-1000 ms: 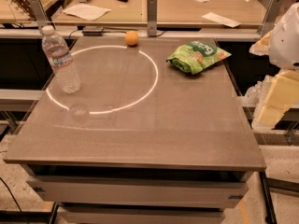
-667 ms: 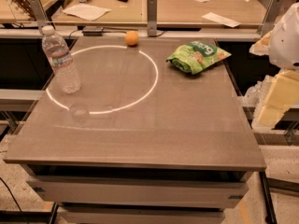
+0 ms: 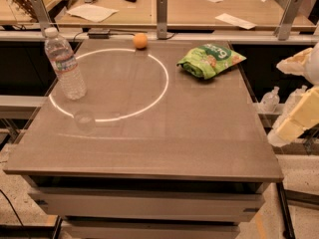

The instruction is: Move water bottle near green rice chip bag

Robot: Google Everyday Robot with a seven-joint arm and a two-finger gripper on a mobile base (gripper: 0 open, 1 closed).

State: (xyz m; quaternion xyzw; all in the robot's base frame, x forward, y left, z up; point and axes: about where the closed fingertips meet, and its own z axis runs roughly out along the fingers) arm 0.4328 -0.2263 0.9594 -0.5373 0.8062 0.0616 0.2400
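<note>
1. Nearest: the front edge of the flat brown table top [image 3: 164, 148] runs across the bottom of the view. The near half of the surface is bare from the left edge to the right edge.
2. Right, off the table: the blocky cream-coloured gripper [image 3: 298, 117] hangs past the right edge at about mid-depth. It is not touching the top and is well apart from both task things. It is fully open and holds nothing.
3. Two small clear pump bottles [image 3: 271, 99] sit low, beside the gripper and outside the right edge.
4. Mid-left: the tall clear ribbed plastic water bottle [image 3: 65, 66] with a white cap stands upright near the left edge. Its base is at the left arc of a thin white ring of light [image 3: 167, 78] on the top.
5. The inside of the ring is bare, so there is an open lane across the top from the bottle to the bag.
6. Far right: the bright green glossy rice chip bag [image 3: 210, 59] lies flat just outside the ring, near the far right corner. It is well apart from the bottle.
7. Far edge: a small orange ball [image 3: 140, 41] sits just beyond the ring's far arc, between bottle and bag.
8. Upright grey metal posts [image 3: 161, 16] stand along the far edge. Behind them is a wooden desk [image 3: 199, 14] with white papers [image 3: 92, 12].
9. Versus the earlier frames: bottle, bag and ball are all in the same spots; the gripper has turned a little and sits lower in the view.
</note>
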